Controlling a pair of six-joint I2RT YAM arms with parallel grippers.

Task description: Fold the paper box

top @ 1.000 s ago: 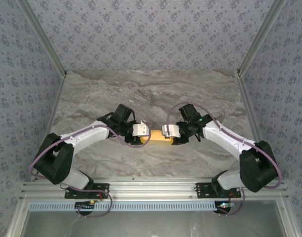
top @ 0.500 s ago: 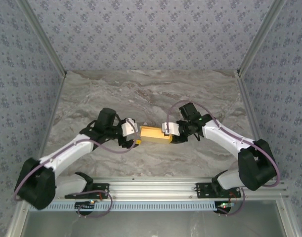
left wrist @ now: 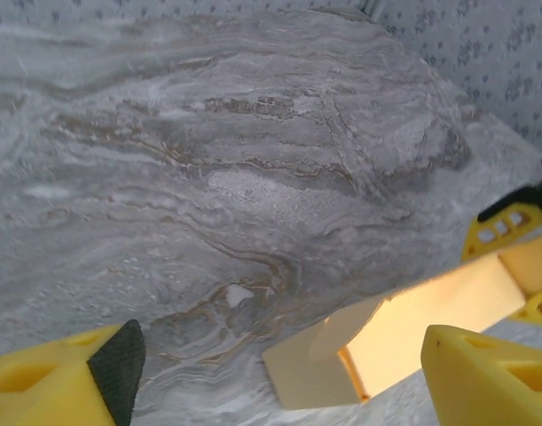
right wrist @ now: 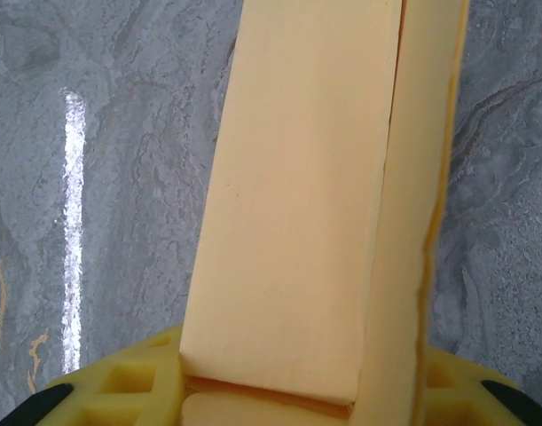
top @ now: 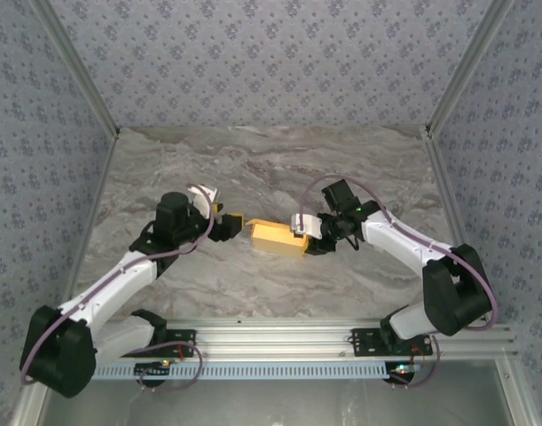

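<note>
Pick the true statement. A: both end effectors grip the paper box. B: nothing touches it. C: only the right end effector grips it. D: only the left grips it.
C: the right end effector is clamped on one end of the paper box; the left end effector stands open, apart from it.

White-shelled left arm [top: 120, 271], white-shelled right arm [top: 404, 244]: smooth white link covers, rounded black joint housings, black base brackets [top: 155, 342]. Thin purple-grey cable [top: 317, 184] looped along each arm. left gripper [top: 229, 217], right gripper [top: 297, 233]: black bodies, white mounts. Blocky yellow plastic fingers [left wrist: 483, 373], square recesses moulded in; black rubbery pad [left wrist: 118, 359] on inner face.
</note>
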